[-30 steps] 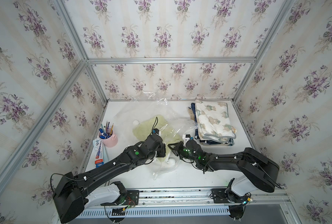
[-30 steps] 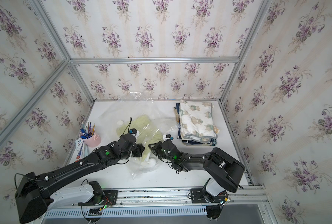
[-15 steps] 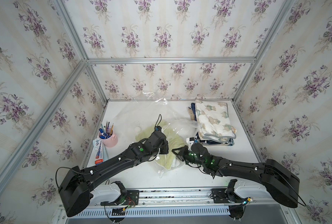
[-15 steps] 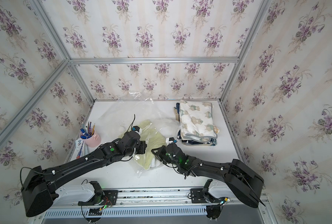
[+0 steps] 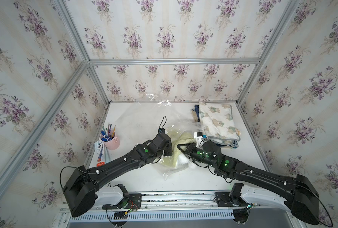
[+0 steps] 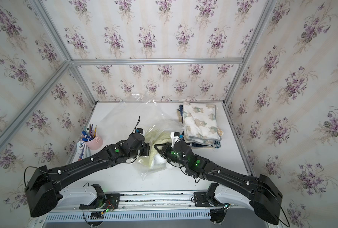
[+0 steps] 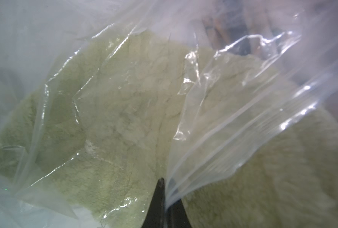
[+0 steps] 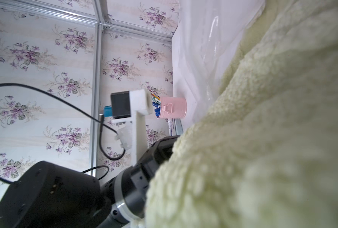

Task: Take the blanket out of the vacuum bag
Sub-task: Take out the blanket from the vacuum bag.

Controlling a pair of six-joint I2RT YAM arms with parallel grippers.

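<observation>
The vacuum bag (image 5: 144,116) (image 6: 128,116) is clear crinkly plastic spread over the middle of the table. Inside it, the pale yellow-green fleece blanket (image 5: 181,138) (image 6: 159,138) is bunched up, its white side showing at the front. My left gripper (image 5: 169,151) (image 6: 147,149) is shut on the bag's zip edge (image 7: 243,128), and in the left wrist view the plastic is pinched at that gripper (image 7: 165,185). My right gripper (image 5: 179,148) (image 6: 156,148) faces it, shut on the blanket (image 8: 263,138), which hides its jaws in the right wrist view.
A stack of folded blankets (image 5: 217,122) with a bear print on top lies at the back right, close to my right wrist. At the left edge stand a pink pen cup (image 5: 111,140) (image 8: 172,107) and a flat box (image 5: 100,152). Wallpapered walls close three sides.
The blanket has bunched up between the two grippers. My right arm has raised its gripper and stretched out. The left gripper has shifted slightly right with the bag edge.
</observation>
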